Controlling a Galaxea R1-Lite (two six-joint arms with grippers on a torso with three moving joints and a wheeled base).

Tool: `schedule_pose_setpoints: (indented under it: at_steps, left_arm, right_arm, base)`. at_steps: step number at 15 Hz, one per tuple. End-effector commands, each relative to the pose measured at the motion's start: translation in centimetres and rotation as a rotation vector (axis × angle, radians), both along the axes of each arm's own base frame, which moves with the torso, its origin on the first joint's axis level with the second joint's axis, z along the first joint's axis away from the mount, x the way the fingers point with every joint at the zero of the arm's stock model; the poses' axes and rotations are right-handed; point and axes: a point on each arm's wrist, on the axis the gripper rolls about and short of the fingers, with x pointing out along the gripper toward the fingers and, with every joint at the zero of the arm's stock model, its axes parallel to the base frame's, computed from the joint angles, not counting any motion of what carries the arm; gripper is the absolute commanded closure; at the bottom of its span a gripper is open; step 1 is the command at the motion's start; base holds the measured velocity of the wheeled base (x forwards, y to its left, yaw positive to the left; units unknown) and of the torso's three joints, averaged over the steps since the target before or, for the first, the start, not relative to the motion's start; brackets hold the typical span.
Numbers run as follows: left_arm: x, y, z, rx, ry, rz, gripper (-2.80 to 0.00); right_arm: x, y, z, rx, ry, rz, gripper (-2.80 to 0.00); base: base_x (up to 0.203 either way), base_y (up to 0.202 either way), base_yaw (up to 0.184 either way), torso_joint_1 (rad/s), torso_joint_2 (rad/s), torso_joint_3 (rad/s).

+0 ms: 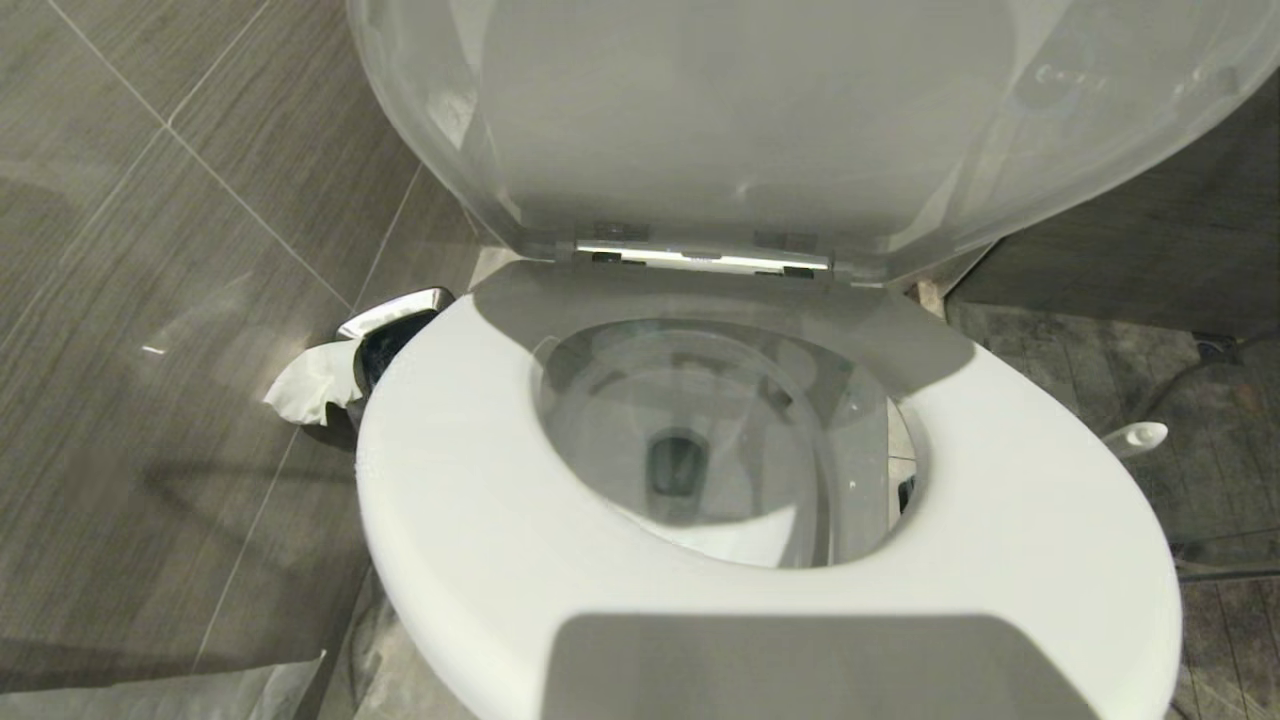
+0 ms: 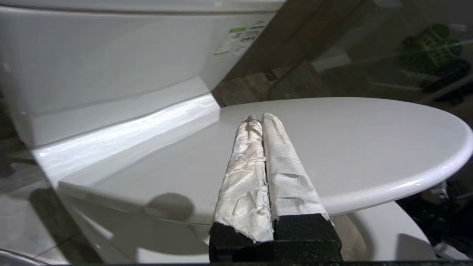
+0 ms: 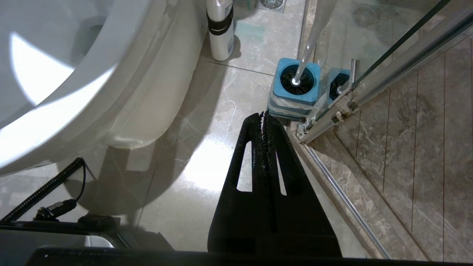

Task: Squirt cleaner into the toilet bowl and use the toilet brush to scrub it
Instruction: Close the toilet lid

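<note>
The toilet bowl (image 1: 700, 440) is open: the lid (image 1: 800, 110) stands up and the white seat (image 1: 470, 520) is down, with dark water at the drain. The cleaner is on the floor by the toilet. The toilet brush (image 3: 295, 79) stands in its blue holder (image 3: 293, 96) on the floor right of the toilet; its white handle tip (image 1: 1135, 437) peeks past the seat. My right gripper (image 3: 263, 113) hangs shut and empty over the floor, just short of the holder. My left gripper (image 2: 260, 117), its fingers wrapped in white paper, is shut and empty over a smooth white part of the toilet beside the tank (image 2: 111, 59).
The cleaner, a white bottle with a black band (image 3: 220, 29), stands on the floor by the toilet base. A glass shower door and its rail (image 3: 369, 85) run close behind the holder. A steel paper holder with tissue (image 1: 385, 335) hangs left of the toilet. Black cables (image 3: 44, 192) lie on the floor.
</note>
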Motion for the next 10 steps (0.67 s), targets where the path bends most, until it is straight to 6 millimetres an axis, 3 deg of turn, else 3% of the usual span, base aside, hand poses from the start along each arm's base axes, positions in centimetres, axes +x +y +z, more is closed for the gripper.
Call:
schedule_pose_setpoints:
  at_steps: [1, 5, 10]
  left_arm:
    - [-0.8, -1.5, -0.7, 0.03, 0.045, -0.062, 0.0]
    - [-1.2, -3.8, -4.2, 0.185, 0.112, -0.07, 0.0]
    - [-2.4, -3.6, -6.8, 0.294, 0.154, -0.06, 0.0]
  right_arm:
    - [0.0, 0.0, 0.0, -0.001, 0.002, 0.0, 0.0]
    - [0.0, 0.0, 0.0, -0.001, 0.001, 0.0, 0.0]
    - [0.0, 0.0, 0.0, -0.001, 0.001, 0.0, 0.0]
  base:
    - [0.0, 0.0, 0.0, 0.0, 0.0, 0.0]
    - [0.0, 0.0, 0.0, 0.0, 0.0, 0.0]
    - [0.0, 0.0, 0.0, 0.0, 0.0, 0.0]
